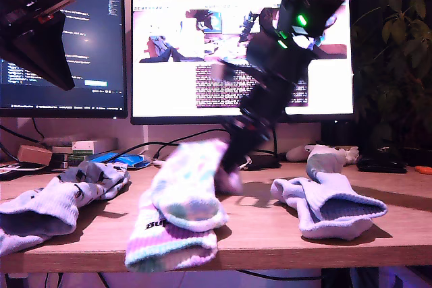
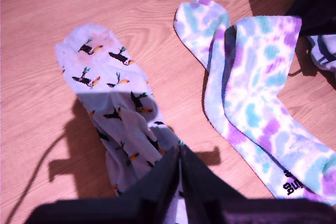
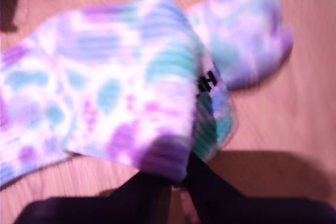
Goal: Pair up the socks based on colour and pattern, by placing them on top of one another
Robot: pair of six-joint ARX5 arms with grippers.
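Two pink-mint tie-dye socks lie together mid-table. The upper one is draped over the lower one, whose cuff with black lettering hangs at the front edge. My second gripper is shut on the upper tie-dye sock's cuff edge; that view is blurred. My first gripper is shut and holds nothing. It hangs high at the exterior view's upper left, above a pale lavender sock with small bird figures. Plain lavender-white socks lie at the exterior view's right.
Two monitors stand behind the table, with cables, small boxes and a plant. Another pale sock lies at the exterior view's far left. The table's front edge runs close under the socks.
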